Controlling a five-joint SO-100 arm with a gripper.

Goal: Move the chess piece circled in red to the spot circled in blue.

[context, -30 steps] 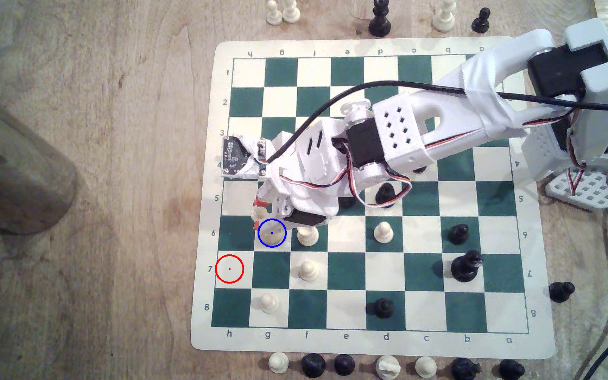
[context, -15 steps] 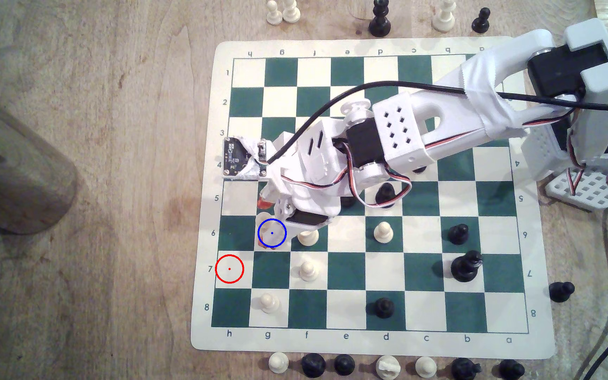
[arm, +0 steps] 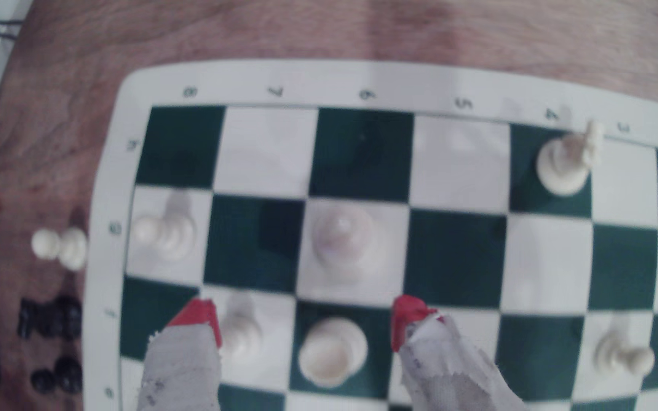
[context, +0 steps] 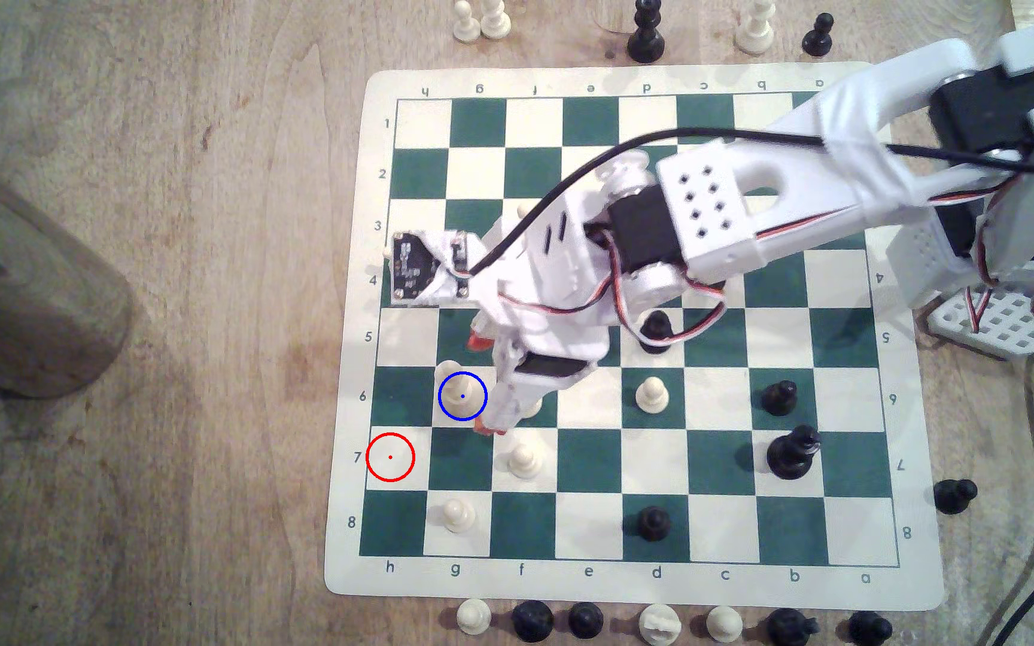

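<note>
The cream-white plastic chess piece with the rounded head [context: 456,382] is seen standing upright on the cream square marked by the thin blue ring [context: 463,396], in the g file of the green-and-cream chessboard mat [context: 346,435]. The red-tipped claw [arm: 303,320] is spread wide and empty, its tips apart from the piece. The step in hand is judged to be withdrawal: a straight lift is advised, since a cream rook [arm: 333,351] stands between the fingers [arm: 408,316] and a pawn just beside one tip. Open squares are offered toward the mat's edge and the wooden bench [context: 191,310].
</note>
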